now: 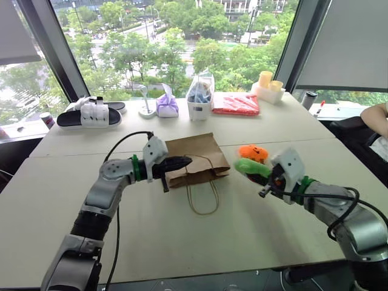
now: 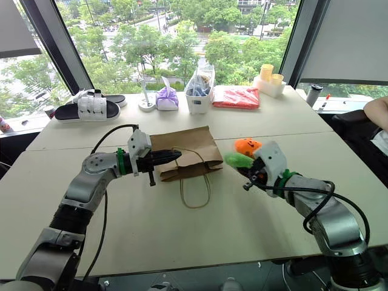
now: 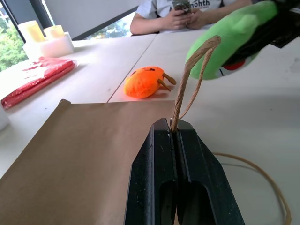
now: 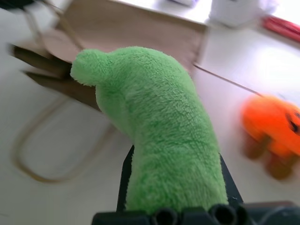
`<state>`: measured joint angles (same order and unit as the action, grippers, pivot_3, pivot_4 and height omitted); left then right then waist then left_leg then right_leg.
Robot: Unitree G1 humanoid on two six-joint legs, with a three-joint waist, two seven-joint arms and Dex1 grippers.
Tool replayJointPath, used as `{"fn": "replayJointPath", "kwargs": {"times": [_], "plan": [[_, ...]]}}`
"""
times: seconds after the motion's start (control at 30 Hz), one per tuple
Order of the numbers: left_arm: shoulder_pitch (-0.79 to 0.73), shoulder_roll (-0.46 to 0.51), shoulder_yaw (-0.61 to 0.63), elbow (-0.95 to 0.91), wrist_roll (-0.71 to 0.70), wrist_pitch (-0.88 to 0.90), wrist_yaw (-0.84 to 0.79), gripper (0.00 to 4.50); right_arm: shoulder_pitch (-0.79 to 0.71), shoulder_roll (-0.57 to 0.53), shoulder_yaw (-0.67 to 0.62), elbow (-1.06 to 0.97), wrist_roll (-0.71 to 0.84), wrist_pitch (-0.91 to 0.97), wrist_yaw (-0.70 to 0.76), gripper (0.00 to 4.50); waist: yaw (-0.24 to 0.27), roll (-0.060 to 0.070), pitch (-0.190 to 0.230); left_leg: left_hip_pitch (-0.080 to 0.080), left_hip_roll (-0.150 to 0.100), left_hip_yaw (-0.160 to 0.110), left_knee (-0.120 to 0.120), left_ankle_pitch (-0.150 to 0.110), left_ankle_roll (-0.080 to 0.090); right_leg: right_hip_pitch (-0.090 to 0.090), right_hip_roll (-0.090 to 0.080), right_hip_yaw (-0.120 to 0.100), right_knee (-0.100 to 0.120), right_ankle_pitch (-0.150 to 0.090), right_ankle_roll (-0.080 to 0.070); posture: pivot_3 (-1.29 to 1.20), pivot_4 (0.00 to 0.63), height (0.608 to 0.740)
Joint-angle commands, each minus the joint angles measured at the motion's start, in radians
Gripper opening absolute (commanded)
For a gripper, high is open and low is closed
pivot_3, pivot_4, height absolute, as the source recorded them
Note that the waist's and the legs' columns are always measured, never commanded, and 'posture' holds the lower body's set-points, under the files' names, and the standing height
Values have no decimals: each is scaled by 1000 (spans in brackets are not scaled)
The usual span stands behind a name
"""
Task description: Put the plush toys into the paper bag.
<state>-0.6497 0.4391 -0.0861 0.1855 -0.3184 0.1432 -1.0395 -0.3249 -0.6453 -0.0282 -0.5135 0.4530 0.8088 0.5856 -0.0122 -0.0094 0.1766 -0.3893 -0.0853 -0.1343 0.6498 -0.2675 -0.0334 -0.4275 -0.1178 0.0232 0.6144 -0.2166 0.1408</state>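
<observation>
Gripping the green toy (image 4: 154, 140), right gripper (image 1: 262, 176) sat just right of the bag (image 1: 194, 159), whose handle (image 3: 194, 70) left gripper (image 3: 176, 136) pinched.

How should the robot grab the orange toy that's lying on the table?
Probably round the middle of the orange toy, coming from above. It lies on the table as a rounded lump with small legs sticking out to one side, so the plump body gives the tool more to squeeze. The right tool is busy holding the green toy.
</observation>
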Motion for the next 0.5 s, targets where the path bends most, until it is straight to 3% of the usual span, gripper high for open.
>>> {"fn": "replayJointPath", "kwargs": {"times": [0.03, 0.17, 0.5], "plan": [[-43, -5, 40, -42, -37, 22, 15, 0, -31, 60, 104, -19, -11, 8, -22, 62, 1, 0, 0, 0, 0, 0, 0, 0, 0, 0, 0, 0, 0, 0, 0, 0, 150, 740], [-68, -16, 60, -79, -80, 88, 33, 0, -84, 143, 240, 89, -102, -68, -33, 62, -1, 0, 0, 0, -1, 0, 0, 0, 0, 0, 0, 0, 0, 0, 0, 0, 150, 740], [-42, 6, 90, -250, -224, 309, 41, 0, -254, 253, 284, 397, -237, -236, -35, 62, -5, 0, 0, 0, -1, -1, -1, 1, -1, -1, 0, 0, 1, 0, 0, 0, 150, 740]]}}
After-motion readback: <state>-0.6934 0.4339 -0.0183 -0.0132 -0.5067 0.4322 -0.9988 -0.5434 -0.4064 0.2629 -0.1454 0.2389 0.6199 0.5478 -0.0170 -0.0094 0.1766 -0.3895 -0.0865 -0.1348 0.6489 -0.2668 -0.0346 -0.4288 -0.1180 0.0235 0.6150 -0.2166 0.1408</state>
